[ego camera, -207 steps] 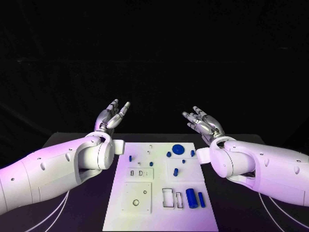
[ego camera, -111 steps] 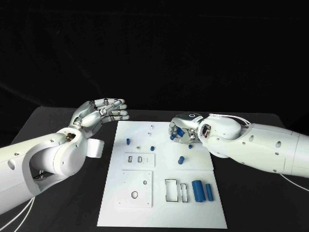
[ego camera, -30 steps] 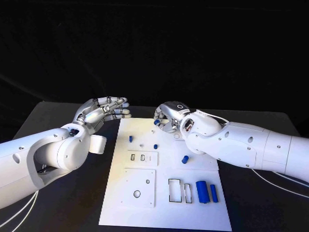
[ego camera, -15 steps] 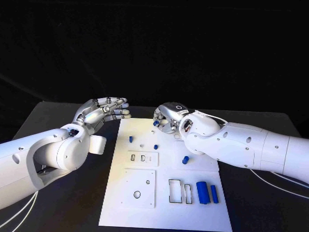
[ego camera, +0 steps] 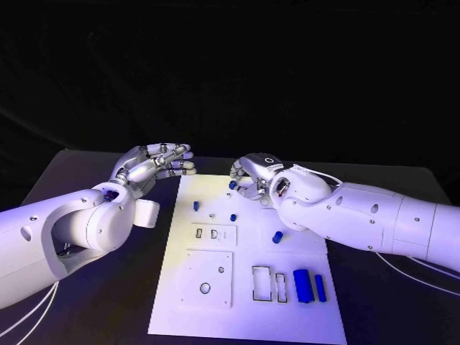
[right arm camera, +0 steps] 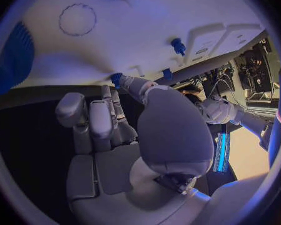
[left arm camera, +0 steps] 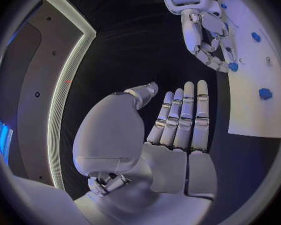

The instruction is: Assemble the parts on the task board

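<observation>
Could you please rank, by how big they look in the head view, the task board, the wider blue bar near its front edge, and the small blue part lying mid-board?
1. task board
2. wider blue bar
3. small blue part

The bar lies nearer the camera, which may add to its apparent size.

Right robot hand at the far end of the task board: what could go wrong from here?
1. The right robot hand seems to hold the small blue part only at its fingertips; it might slip and drop onto the task board.
2. In the head view that hand hides the board beneath it, so alignment is hard to check.
3. The left robot hand hovers open close by; the two could collide.
</observation>
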Tool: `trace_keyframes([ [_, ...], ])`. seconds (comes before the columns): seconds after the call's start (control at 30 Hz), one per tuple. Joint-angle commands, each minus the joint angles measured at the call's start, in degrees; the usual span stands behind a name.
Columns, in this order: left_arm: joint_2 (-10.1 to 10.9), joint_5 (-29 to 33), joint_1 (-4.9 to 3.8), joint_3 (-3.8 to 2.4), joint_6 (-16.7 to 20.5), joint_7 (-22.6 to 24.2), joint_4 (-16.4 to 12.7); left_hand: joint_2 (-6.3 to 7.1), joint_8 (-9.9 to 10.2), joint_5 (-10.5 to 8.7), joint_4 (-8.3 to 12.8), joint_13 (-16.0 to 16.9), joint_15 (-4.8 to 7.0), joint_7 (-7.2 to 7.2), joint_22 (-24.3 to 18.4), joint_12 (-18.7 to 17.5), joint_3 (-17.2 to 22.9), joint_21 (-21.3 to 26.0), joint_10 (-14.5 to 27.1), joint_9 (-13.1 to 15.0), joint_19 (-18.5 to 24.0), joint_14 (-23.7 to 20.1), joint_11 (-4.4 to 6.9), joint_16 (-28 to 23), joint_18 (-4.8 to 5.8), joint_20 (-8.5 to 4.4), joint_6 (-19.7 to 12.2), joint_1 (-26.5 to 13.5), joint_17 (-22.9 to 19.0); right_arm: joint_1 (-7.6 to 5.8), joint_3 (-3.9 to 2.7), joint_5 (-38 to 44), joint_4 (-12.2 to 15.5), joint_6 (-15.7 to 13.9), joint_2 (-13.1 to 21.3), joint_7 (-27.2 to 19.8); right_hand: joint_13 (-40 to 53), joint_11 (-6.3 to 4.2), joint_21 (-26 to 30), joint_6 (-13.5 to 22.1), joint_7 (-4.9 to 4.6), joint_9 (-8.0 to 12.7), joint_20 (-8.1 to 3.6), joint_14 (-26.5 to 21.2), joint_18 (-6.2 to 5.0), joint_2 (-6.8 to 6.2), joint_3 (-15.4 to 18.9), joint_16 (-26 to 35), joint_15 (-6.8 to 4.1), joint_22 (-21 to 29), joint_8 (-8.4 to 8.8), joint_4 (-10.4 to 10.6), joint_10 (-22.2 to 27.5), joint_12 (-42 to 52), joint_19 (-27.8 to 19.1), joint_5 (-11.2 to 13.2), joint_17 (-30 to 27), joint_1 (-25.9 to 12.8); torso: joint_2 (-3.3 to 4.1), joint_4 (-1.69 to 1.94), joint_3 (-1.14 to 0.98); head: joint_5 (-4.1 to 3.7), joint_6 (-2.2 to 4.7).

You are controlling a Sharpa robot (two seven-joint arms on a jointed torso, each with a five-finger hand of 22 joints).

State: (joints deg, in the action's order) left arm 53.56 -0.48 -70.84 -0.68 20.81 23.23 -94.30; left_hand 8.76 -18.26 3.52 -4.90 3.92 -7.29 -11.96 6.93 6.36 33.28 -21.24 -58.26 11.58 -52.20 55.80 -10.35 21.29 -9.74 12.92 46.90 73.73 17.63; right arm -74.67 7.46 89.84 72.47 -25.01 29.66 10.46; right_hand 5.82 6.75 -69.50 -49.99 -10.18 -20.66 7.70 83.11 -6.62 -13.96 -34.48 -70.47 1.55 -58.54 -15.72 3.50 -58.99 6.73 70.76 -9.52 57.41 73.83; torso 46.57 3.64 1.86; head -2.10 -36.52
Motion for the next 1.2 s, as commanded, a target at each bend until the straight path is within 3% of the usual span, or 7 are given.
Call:
trace_keyframes([
  [0.03,-0.1,0.2,-0.11,-0.05,-1.0,0.3,0.0,-0.43,0.4,-0.21,-0.1,0.0,-0.18,-1.96,-0.1,-0.3,-0.3,0.3,0.4,0.0,0.1,-0.3,-0.18,-0.4,-0.67,0.34,-0.5,0.1,0.1,0.03,-0.01,0.3,1.6,-0.3,1.4,-0.1,-0.1,0.04,0.3,0.5,0.00,0.0,-0.01,-0.3,-0.17,-0.53,0.8,0.3,0.26,0.3,0.48,0.0,0.7,0.1,-0.4,0.2,-0.3,0.1,-0.02,-0.05,-0.05,0.04,0.07],
  [0.27,0.2,0.3,-0.11,-0.04,-1.2,0.3,0.3,-0.42,0.5,-0.20,-0.1,0.0,-0.20,-2.02,-0.1,-0.4,-0.3,0.3,0.4,0.0,0.1,-0.3,-0.23,-0.4,-0.67,0.35,-0.7,0.1,0.1,0.00,-0.08,0.6,7.4,-3.0,6.9,0.1,0.0,-0.03,0.2,-0.2,-0.10,-0.1,0.04,-0.3,-0.12,-0.34,1.7,0.2,0.23,-0.1,0.70,-0.1,-0.1,1.6,-0.1,0.1,-0.5,0.8,-0.12,-0.39,-0.25,-0.03,0.37],
  [0.5,0.3,0.4,-0.11,-0.03,-1.4,0.4,0.7,-0.42,0.6,-0.20,-0.1,0.0,-0.22,-2.05,-0.1,-0.4,-0.3,0.3,0.5,-0.1,0.1,-0.3,-0.25,-0.5,-0.67,0.36,-0.8,0.1,0.2,-0.51,-0.59,-1.6,15.4,-6.5,15.7,-0.6,2.1,-1.77,-1.2,-1.7,0.42,-0.3,-0.92,0.1,0.26,-0.34,0.5,-0.3,-1.08,-2.5,1.51,-0.6,-9.6,7.3,1.6,0.1,-0.3,2.0,-0.54,-1.03,-0.61,-0.43,0.50],
  [0.63,0.3,0.5,-0.10,-0.03,-1.6,0.4,0.9,-0.42,0.6,-0.20,-0.1,0.0,-0.22,-2.05,-0.1,-0.4,-0.3,0.3,0.5,-0.1,0.1,-0.3,-0.25,-0.5,-0.67,0.36,-0.8,0.1,0.2,-0.87,-0.71,-7.1,18.0,-2.0,20.5,0.0,11.1,-3.40,-2.0,0.0,1.69,-0.2,-2.35,1.2,0.71,-1.88,8.4,-2.5,-2.48,-4.4,3.94,1.2,-14.0,17.8,2.9,0.1,2.8,0.7,-0.68,-1.17,-0.63,-0.86,0.59],
  [0.77,0.2,0.5,-0.10,-0.03,-1.6,0.4,1.1,-0.46,0.6,-0.20,-0.1,0.0,-0.23,-2.05,-0.1,-0.5,-0.3,0.3,0.5,-0.1,0.1,-0.3,-0.26,-0.5,-0.67,0.37,-0.8,0.1,0.2,-0.98,-0.74,-9.3,17.6,3.2,22.2,0.5,44.1,-3.14,-2.7,0.2,1.34,-1.5,-1.99,3.5,1.12,1.65,23.8,-10.8,-2.07,-6.7,5.23,7.6,-11.0,49.4,4.2,-0.3,15.7,5.3,-0.72,-1.29,-0.79,-1.17,0.68],
  [0.87,0.1,0.5,-0.09,-0.03,-1.9,0.5,1.1,-0.46,0.6,-0.20,-0.1,0.0,-0.23,-2.05,-0.1,-0.5,-0.3,0.3,0.5,-0.1,0.1,-0.3,-0.26,-0.5,-0.67,0.37,-0.8,0.1,0.2,-0.99,-0.75,-9.7,16.8,5.3,22.7,0.9,57.0,-2.77,-3.6,0.4,1.16,-2.3,-1.81,4.3,1.30,2.23,28.6,-13.7,-1.57,-8.5,4.74,12.0,-14.1,61.0,5.1,-0.3,20.7,8.1,-0.65,-1.21,-0.80,-1.22,0.64],
  [1.2,-0.1,0.5,-0.09,-0.03,-2.1,0.4,1.3,-0.46,0.6,-0.20,-0.1,0.0,-0.23,-2.05,-0.1,-0.5,-0.3,0.3,0.5,-0.1,0.1,-0.3,-0.26,-0.5,-0.67,0.37,-0.8,0.1,0.2,-0.95,-0.74,-11.8,12.8,6.4,20.9,1.2,61.5,-2.52,-4.6,0.5,1.08,-2.6,-1.59,4.8,1.63,2.79,29.8,-15.1,-1.53,-10.0,4.54,13.2,-16.1,64.8,6.0,-0.3,23.3,8.7,-0.51,-1.11,-0.61,-1.33,0.69],
])
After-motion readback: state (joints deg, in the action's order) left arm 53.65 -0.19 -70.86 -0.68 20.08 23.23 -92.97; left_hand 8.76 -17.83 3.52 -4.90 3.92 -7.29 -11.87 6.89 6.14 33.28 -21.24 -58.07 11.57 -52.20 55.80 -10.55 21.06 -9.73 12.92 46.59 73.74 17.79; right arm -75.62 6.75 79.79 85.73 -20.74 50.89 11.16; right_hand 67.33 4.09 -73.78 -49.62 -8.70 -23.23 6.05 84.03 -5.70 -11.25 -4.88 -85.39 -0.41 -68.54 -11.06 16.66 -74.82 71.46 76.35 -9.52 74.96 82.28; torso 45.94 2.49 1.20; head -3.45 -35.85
